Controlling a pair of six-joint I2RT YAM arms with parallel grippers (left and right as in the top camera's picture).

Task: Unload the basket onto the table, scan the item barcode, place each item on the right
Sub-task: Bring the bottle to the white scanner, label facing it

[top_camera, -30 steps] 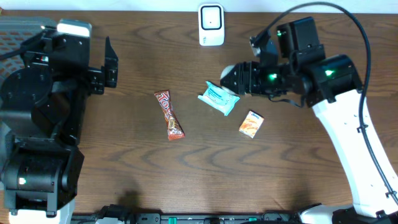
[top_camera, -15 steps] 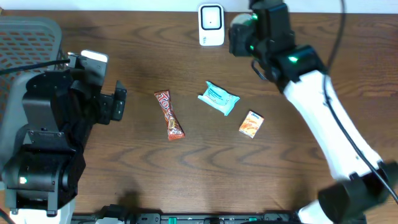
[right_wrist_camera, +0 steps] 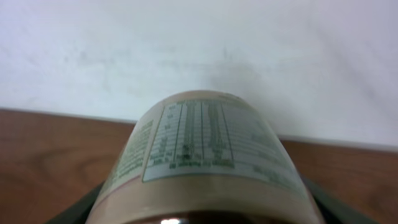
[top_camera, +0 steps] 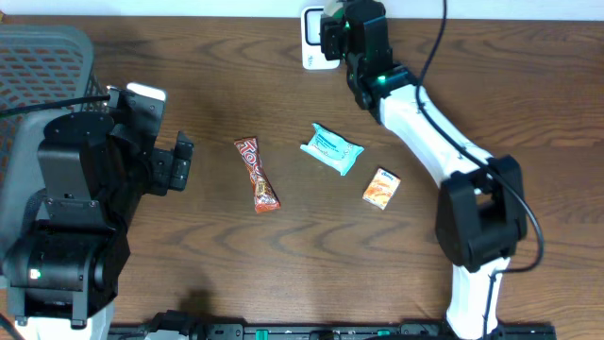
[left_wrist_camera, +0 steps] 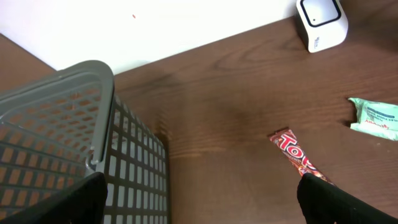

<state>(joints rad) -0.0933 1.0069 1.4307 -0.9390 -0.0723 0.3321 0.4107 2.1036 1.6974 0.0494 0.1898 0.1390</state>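
Observation:
My right gripper (top_camera: 338,36) is at the back edge of the table, right beside the white scanner (top_camera: 314,42) and covering part of it. It is shut on a round container (right_wrist_camera: 205,155) with a pale label and a nutrition table. The container fills the right wrist view, pointing at the white wall. From overhead the wrist hides only part of it. My left gripper (top_camera: 181,161) stands open and holds nothing at the left, near the grey basket (top_camera: 38,57). Its dark fingertips (left_wrist_camera: 333,202) show at the bottom corners of the left wrist view.
A red candy bar (top_camera: 257,175), a teal packet (top_camera: 331,149) and a small orange box (top_camera: 381,188) lie mid-table. The left wrist view shows the basket (left_wrist_camera: 62,124), the scanner (left_wrist_camera: 321,23), the candy bar (left_wrist_camera: 292,149) and the teal packet (left_wrist_camera: 376,117).
My right arm has swung from the table's right middle to the back edge by the scanner, carrying the container. The left arm shifted slightly.

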